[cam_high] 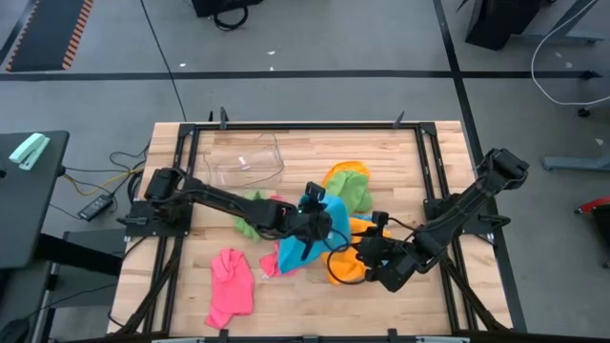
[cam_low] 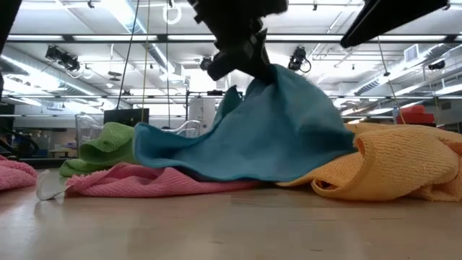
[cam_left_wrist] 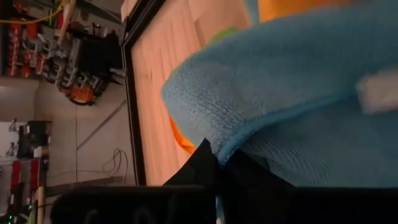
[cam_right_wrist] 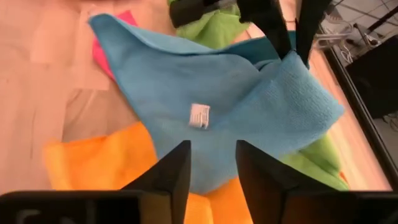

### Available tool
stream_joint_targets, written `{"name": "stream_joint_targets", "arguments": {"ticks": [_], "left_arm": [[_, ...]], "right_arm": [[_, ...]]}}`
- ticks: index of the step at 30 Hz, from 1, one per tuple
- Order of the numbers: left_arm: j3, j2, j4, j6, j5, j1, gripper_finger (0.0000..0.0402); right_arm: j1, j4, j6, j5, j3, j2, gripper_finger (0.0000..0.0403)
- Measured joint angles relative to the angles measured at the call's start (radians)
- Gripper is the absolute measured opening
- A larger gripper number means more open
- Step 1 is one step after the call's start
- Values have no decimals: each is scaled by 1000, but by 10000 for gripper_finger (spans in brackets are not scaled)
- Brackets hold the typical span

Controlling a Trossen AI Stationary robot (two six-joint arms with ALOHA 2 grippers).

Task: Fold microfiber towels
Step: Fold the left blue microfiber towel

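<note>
Bright overhead light, blurred left-wrist close-up

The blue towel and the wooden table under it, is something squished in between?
Yes. In the low view the blue towel drapes over a pink towel, which lies flat on the table, with an orange towel tucked beside.

Grey floor [cam_high: 315, 38] surrounds the wooden table [cam_high: 305, 314]; hazard-striped mat [cam_high: 48, 33] upper left; ceiling strip lights [cam_low: 130, 14] overhead, perhaps shelving behind.
</note>
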State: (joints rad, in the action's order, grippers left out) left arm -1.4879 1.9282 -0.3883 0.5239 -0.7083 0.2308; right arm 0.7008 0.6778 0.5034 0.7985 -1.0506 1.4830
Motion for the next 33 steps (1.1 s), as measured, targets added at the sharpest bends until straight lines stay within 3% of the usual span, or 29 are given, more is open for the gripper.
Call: {"name": "stream_joint_targets", "arguments": {"ticks": [10, 16, 20, 26, 33], "left_arm": [[0, -54, -28, -42, -37, 56, 8], [0, -118, 13, -71, -36, 53, 25], [-8, -141, 52, -78, -36, 58, 15], [-107, -142, 8, -117, -21, 89, 13], [-239, -147, -187, -227, -3, 73, 23]], "right_arm": [[29, 26, 61, -7, -17, 0, 157], [29, 11, 79, -6, -17, 0, 157], [30, 18, 88, -6, -17, 0, 157], [62, 82, 99, -1, -17, 0, 157], [77, 117, 123, 41, -16, 0, 157]]}}
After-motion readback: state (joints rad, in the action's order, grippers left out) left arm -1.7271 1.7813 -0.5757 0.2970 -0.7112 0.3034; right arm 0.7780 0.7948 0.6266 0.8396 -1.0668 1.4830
